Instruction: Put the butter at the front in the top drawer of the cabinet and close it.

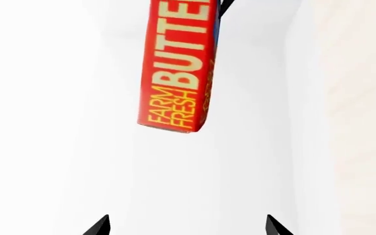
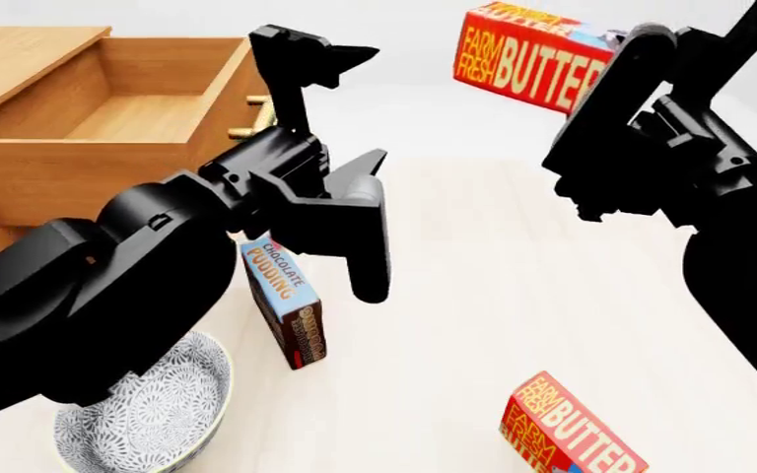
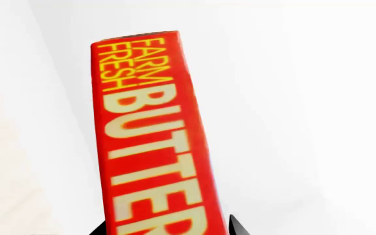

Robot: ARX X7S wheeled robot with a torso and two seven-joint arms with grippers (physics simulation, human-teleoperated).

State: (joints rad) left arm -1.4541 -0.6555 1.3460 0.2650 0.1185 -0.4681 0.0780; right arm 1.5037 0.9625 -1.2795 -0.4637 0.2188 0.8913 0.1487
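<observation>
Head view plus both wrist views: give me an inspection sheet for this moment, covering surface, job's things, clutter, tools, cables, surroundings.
Surface: pale table, bare in the middle.
Job's things: butter lifted in the air, held by the right tool; top drawer pulled open, inside looks bare; cabinet at the far left.
Clutter: second butter carton lying at the near edge; chocolate pudding box standing on edge; patterned bowl near the left arm.
Tools: right tool shut on the butter; left tool raised near the drawer, open and holding nothing.
Cables: nothing seen.
Surroundings: plain white backdrop, nothing else seen.
</observation>
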